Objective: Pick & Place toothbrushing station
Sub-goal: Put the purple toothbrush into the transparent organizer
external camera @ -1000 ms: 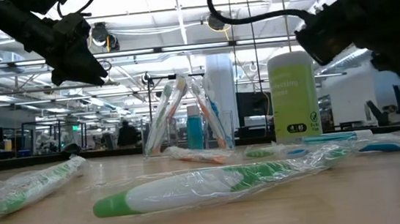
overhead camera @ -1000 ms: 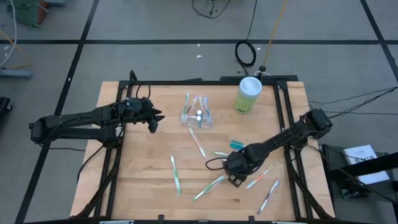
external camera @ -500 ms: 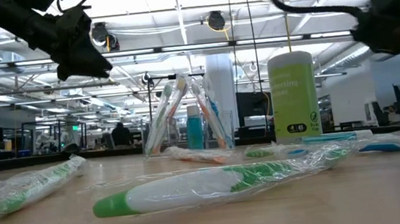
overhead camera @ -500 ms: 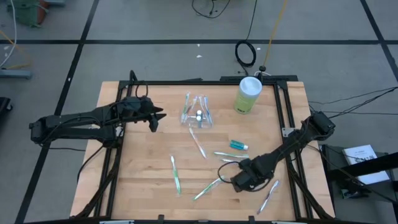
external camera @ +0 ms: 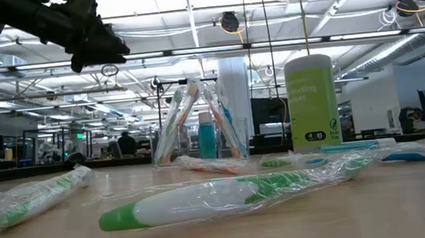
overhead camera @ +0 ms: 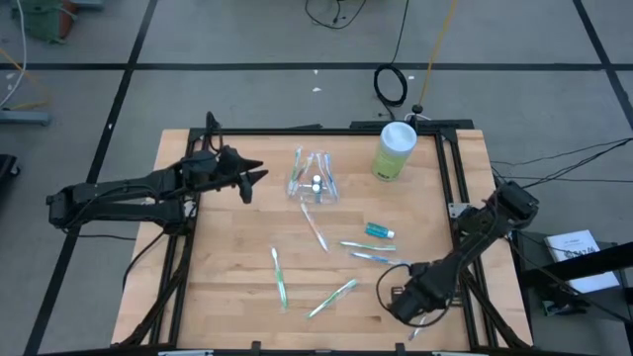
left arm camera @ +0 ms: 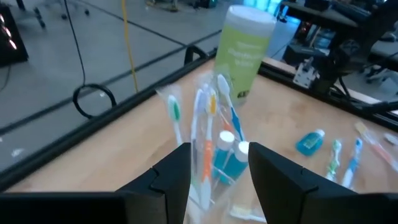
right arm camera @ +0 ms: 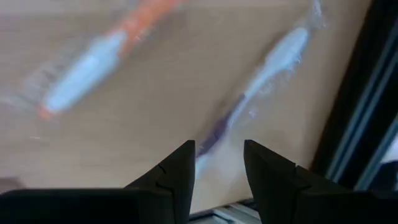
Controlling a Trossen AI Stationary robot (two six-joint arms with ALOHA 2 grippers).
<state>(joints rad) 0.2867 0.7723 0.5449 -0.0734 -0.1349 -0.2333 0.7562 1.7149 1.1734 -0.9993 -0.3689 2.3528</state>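
**Both claws spread and empty above a scatter of wrapped brushes**

The pale, grained wooden table [overhead camera: 237, 257] sits in a black metal frame. Toward its far edge stands the small clear plastic container [overhead camera: 314, 180], angular and see-through, packed with thin pastel toothbrushes and two small teal tubes with white caps [left arm camera: 231, 158]. Just beside it rises a tall lime-green cylinder bottle with a white lid [overhead camera: 394, 150].

Loose toothbrushes lie flat across the board, each sealed in crinkled, glossy film: a green-and-white toothbrush [overhead camera: 280, 276] near the front, a second green toothbrush [overhead camera: 334, 297] angled beside it, a slim pink-and-white toothbrush [overhead camera: 315, 226] below the container, and two blue-green toothbrushes [overhead camera: 368, 247] next to one stubby teal-blue tube [overhead camera: 379, 230].

The left gripper [overhead camera: 249, 182] hangs in the air near the container, its dark fingers parted and holding nothing. The right gripper [overhead camera: 404, 303] hovers low over the table's front right corner, fingers likewise spread and bare, directly above a wrapped purple-and-white toothbrush [right arm camera: 249, 106], with an orange-tipped wrapped toothbrush [right arm camera: 99, 59] close by.
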